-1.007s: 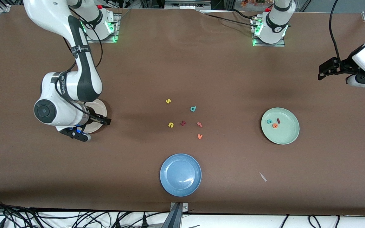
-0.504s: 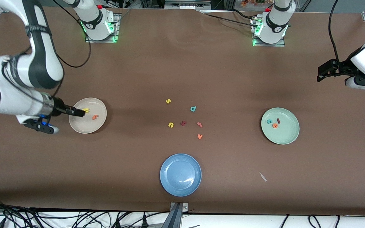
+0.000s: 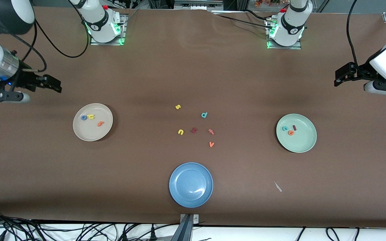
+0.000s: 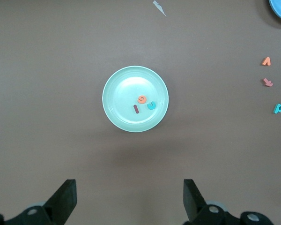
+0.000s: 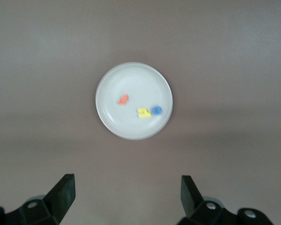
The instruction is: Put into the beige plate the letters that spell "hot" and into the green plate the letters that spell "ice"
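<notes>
We see a big brown table (image 3: 193,77) with two arms. The right gripper (image 3: 50,83) hangs up in the air over bare table at the right arm's end, and its fingers are wide apart with nothing in them. The left gripper (image 3: 342,75) hangs over bare table at the left arm's end, fingers wide apart too, and holds nothing. We think the left arm is waiting, while the right arm is moving up and away from the beige plate.

Next come the plates. The beige plate (image 3: 107,129) sits toward the right arm's end. The green plate (image 3: 303,142) sits toward the left arm's end. A blue plate (image 3: 191,184) sits nearest the front camera, between them.

Now the little things. In the beige plate we see the o (image 3: 83,117), the h (image 3: 90,116) just beside it, and the t (image 3: 100,124) a bit apart. In the green plate we see the c (image 3: 284,128), the i (image 3: 294,127) and the e (image 3: 291,133), close together. So we think both words are done.

Six spare letters (image 3: 195,125) lie loose in the middle of the table.

We think these letters are soft foam, very light and not easy to break. They are flat and thin, so we would pinch one across its narrow sides from above, gently. A hard squeeze could squash it, and it may stick to a finger or flip when let go. The plates look stiff and smooth, so letters could slide inside
</notes>
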### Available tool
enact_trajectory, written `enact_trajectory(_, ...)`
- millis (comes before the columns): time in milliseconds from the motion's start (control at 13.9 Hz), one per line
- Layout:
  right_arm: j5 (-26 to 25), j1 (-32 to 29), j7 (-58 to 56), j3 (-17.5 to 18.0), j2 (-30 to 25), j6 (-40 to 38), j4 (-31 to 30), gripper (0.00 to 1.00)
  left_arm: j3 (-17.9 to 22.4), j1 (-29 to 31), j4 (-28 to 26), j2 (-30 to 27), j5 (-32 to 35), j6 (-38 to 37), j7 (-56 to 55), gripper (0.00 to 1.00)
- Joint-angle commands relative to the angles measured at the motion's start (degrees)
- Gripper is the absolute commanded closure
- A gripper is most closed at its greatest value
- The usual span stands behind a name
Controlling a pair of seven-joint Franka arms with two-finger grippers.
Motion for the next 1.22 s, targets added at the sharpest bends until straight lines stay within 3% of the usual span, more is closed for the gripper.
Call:
enact_trajectory(0,-2.03,-1.23,-0.74,1.42,-0.88,-10.16,3.03,0.00,-0.05,-0.33,1.81,0.87,1.17,-1.17,-0.65,0.00)
enact_trajectory(360,0.07,-1.67,-0.83,1.07,-0.98,-13.89,3.40,0.00,-0.14,-0.42,1.81,0.87,1.26,-1.17,-0.65,0.00)
enact_trajectory(647,1.13,-1.32,-0.74,0.98,4.11,-18.19,10.67,0.00,-0.14,-0.33,1.81,0.87,1.26,-1.08,-0.65,0.00)
enact_trajectory(1151,1.92,-1.41,-3.72,0.89,4.39,-18.99,10.87,0.00,-0.14,-0.42,1.90,0.87,1.26,-1.08,-0.65,0.00)
